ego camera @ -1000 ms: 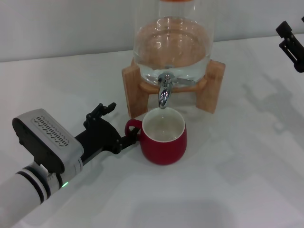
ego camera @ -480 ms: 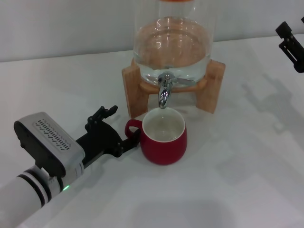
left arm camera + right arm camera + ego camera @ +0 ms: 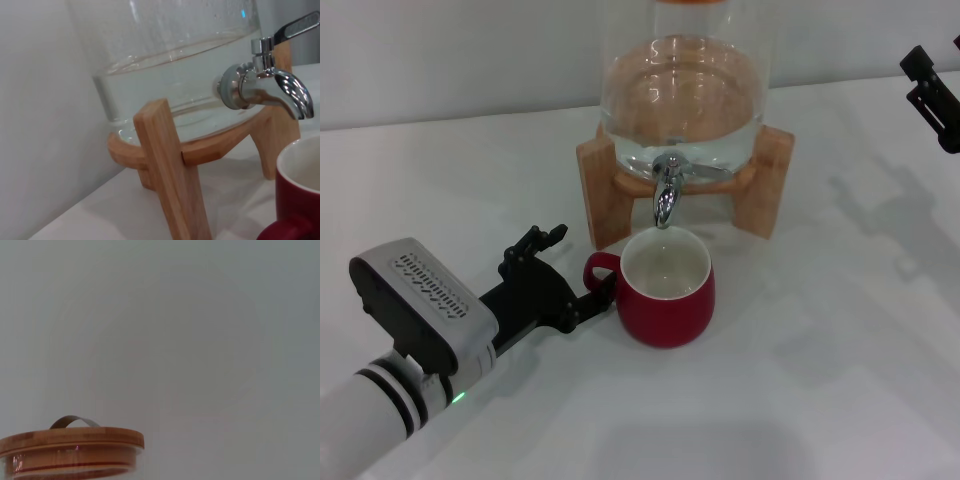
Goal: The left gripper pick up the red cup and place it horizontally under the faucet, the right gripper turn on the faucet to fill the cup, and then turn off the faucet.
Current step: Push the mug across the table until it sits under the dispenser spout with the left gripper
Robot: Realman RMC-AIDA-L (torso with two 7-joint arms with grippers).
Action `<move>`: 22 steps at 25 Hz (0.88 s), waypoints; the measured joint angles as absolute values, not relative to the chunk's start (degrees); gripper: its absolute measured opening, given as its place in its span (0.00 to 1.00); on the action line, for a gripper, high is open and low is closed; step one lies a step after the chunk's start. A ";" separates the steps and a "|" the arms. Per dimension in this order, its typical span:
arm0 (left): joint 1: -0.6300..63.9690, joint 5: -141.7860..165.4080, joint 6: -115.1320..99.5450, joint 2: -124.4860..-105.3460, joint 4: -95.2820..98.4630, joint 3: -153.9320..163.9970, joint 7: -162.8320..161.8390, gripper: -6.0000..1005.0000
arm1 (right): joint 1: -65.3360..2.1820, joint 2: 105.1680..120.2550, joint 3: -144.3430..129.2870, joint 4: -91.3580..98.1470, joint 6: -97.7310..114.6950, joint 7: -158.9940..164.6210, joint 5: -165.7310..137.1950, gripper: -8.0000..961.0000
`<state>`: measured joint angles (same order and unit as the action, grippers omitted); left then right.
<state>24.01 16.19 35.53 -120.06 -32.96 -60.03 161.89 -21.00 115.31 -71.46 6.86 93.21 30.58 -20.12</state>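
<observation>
The red cup (image 3: 667,302) stands upright on the white table, its white inside directly below the chrome faucet (image 3: 666,192). Its handle points toward my left gripper (image 3: 579,262), which is open, one finger beyond the handle and one close beside it. The left wrist view shows the faucet (image 3: 262,89) with its lever raised and the cup's rim (image 3: 299,192) below the spout. No water runs from the spout. My right gripper (image 3: 932,92) hangs at the far right edge, well away from the faucet.
The glass dispenser (image 3: 682,95) holds water and rests on a wooden stand (image 3: 596,192). Its wooden lid (image 3: 70,442) appears in the right wrist view. A pale wall rises behind the table (image 3: 840,330).
My left arm has barely moved, staying beside the cup's handle. The cup and the right gripper have not moved.
</observation>
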 joint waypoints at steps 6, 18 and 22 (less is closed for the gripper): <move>23.99 16.30 35.26 -119.98 -32.96 -60.03 161.89 0.87 | -21.00 115.31 -71.57 6.86 92.91 30.59 -20.12 0.81; 23.55 17.49 35.56 -119.97 -32.98 -60.55 161.90 0.87 | -21.00 115.31 -72.03 6.85 92.80 30.59 -20.12 0.81; 23.55 17.51 35.58 -119.93 -32.97 -60.56 161.90 0.87 | -20.94 115.31 -72.14 6.85 92.80 30.58 -20.12 0.81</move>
